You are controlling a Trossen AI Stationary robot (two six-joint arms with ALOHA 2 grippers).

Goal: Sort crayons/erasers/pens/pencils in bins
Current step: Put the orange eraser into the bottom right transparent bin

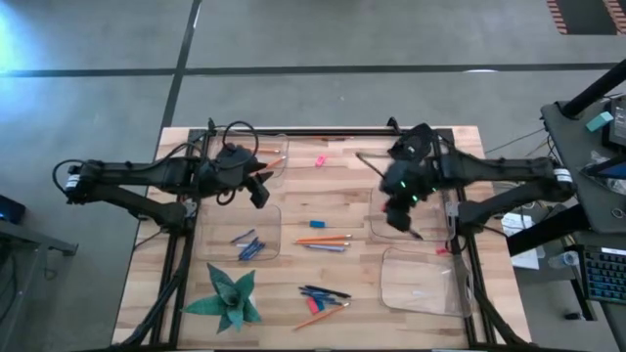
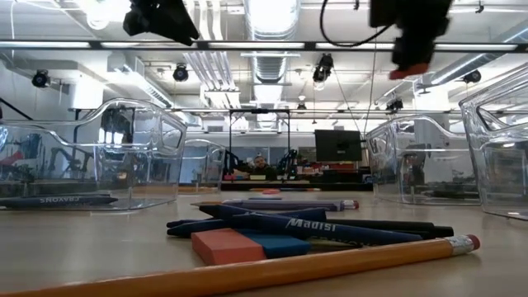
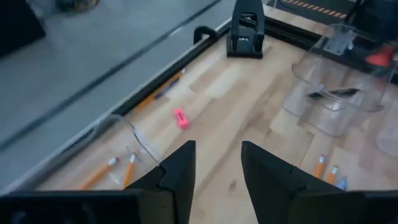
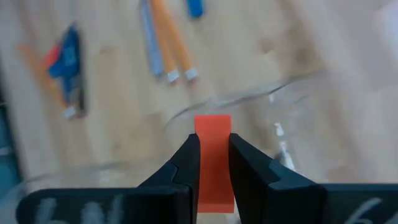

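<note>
- Eraser [image 4: 213, 163], orange-red block: clamped between the jaws of the right gripper [image 4: 213, 163], raised off the table [image 1: 342, 166] above the rim of a clear bin [image 1: 409, 215] on the right side.
- Second right-side bin [image 1: 421, 282]: lies nearer the front edge, just beside the first.
- Left gripper [image 3: 214, 171]: jaws parted narrowly, holding nothing, raised above the table near the far left bin [image 3: 118, 165], which contains two orange pencils [image 3: 112, 169].
- Pink eraser [image 1: 320, 160]: lies alone on the table near the far edge, between the two arms.
- Left near bin [image 1: 249, 235]: contains blue crayons [image 1: 248, 244].
- Centre of table: a blue eraser [image 1: 316, 225] lies beside a pencil [image 1: 324, 239] and a grey-blue stick [image 1: 328, 248].
- Front of table: dark pens [image 1: 326, 292], a red eraser [image 1: 313, 305] and an orange pencil [image 1: 321, 315] lie grouped together.
- Green leafy plant [image 1: 228, 296]: stands at the front left, apart from the bins.
</note>
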